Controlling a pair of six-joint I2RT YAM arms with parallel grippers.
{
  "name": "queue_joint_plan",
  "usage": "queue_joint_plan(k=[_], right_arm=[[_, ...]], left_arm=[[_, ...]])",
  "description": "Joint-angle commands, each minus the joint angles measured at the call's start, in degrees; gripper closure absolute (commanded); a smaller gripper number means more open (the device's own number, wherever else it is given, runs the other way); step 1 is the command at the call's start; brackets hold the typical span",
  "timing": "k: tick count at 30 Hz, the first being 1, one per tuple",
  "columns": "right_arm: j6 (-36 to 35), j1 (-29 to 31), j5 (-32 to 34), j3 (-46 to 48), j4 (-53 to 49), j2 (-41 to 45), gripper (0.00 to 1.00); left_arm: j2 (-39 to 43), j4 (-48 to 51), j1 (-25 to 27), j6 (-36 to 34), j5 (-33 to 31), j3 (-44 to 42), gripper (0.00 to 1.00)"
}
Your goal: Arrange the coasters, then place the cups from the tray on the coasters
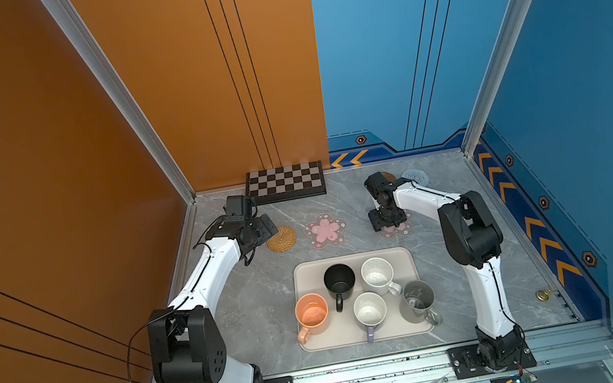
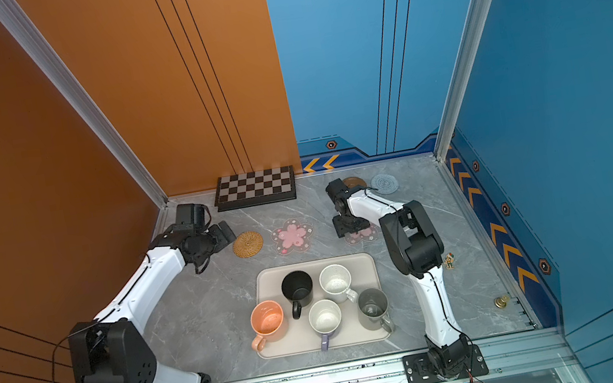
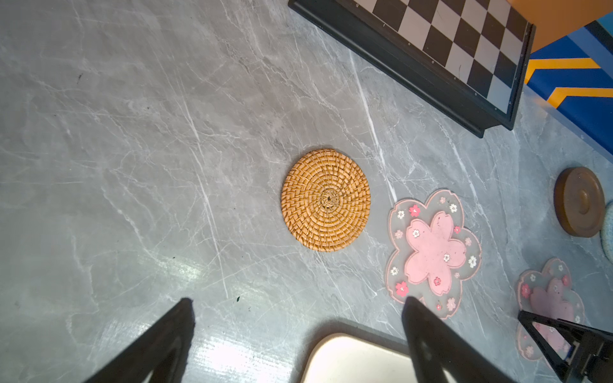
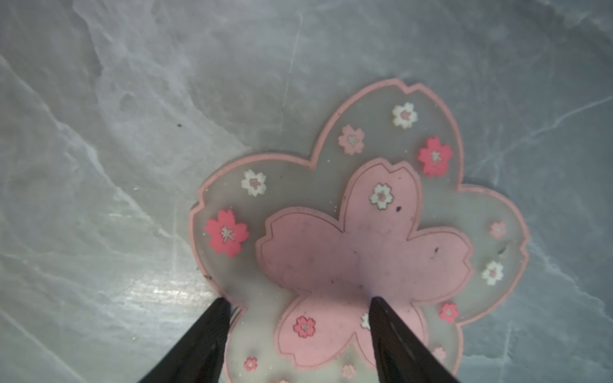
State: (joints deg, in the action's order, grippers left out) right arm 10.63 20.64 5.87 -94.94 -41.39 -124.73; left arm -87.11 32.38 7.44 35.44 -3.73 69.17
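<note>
Gaping wide, left gripper empty; right gripper half-open over blossom coaster.

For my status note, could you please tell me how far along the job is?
Looks done: the rattan coaster and one pink blossom coaster lie side by side beyond the tray. In hand: the right jaws stand open over the second pink coaster. Left: the brown coaster and grey-blue coaster wait at the back, and all five mugs sit on the tray.
</note>
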Motion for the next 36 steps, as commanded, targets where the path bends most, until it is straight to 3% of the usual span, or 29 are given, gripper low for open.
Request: queue_joint_plan(k=[1, 19, 36], right_arm=[[-1.1, -1.9, 3.4, 2.8, -4.7, -1.0, 0.32], [-1.2, -6.1, 4.0, 5.0, -4.5, 0.6, 0.32], [0.0, -8.8, 0.2, 7.6, -2.7, 4.8, 0.33]], left_arm=[[0.2, 0.2, -0.1, 0.5, 0.4, 0.5, 0.02], [-0.2, 0.2, 0.8, 1.3, 0.2, 0.9, 0.02], [-0.9, 0.2, 1.5, 1.2, -0.6, 1.2, 0.02]])
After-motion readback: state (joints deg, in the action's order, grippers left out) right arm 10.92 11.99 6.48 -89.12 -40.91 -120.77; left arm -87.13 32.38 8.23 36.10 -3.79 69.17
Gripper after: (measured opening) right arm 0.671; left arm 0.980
